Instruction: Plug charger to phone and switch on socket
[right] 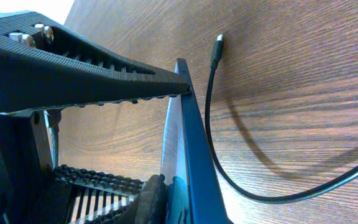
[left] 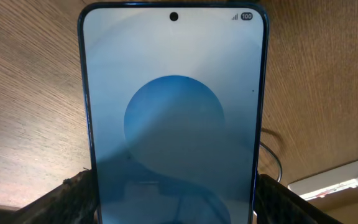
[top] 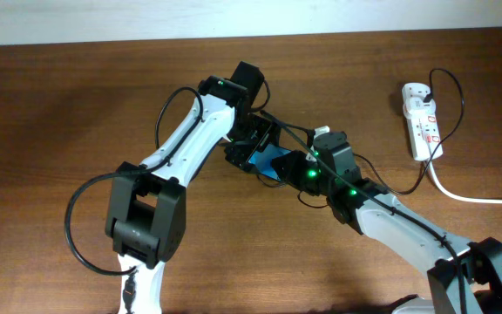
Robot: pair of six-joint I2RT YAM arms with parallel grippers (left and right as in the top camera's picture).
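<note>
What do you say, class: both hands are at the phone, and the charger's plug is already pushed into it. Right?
Not quite. The right wrist view shows the charger's plug free beside the phone, not inserted. The rest holds: the left hand and right hand are both at the phone.

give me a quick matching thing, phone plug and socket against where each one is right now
1 phone
2 plug
3 socket

a white, far right on the table
b lying loose on the table
c held in the left gripper

Pairs: 1-c, 2-b, 3-a
</note>
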